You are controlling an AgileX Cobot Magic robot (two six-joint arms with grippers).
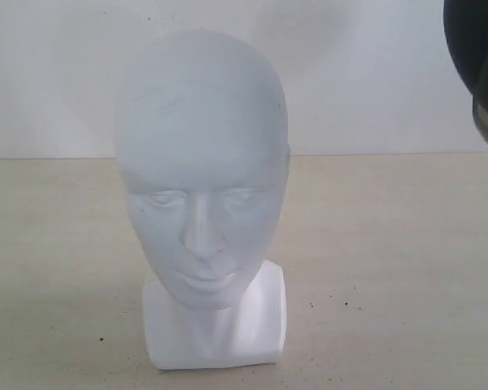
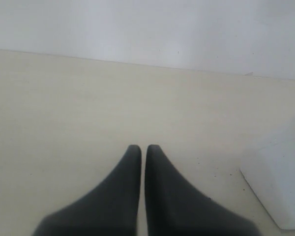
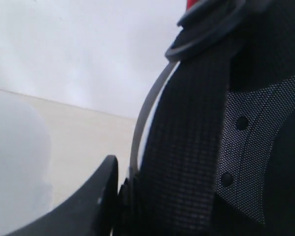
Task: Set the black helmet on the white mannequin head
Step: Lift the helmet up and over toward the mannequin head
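The white mannequin head [image 1: 202, 171] stands upright mid-table on its squarish base [image 1: 215, 333], face toward the exterior camera; a corner of that base [image 2: 280, 187] shows in the left wrist view. The black helmet [image 1: 476, 65] hangs in the air at the upper right edge, well clear of the head. In the right wrist view its padded lining and strap [image 3: 201, 137] fill the frame, and my right gripper [image 3: 123, 189] is shut on its rim, one finger [image 3: 96, 196] visible outside. The head's crown [image 3: 14, 167] blurs nearby. My left gripper [image 2: 143, 150] is shut and empty, low over the table beside the base.
A pale beige tabletop [image 1: 390, 244] runs back to a plain white wall [image 1: 366, 73]. Neither arm shows in the exterior view apart from the helmet at its edge.
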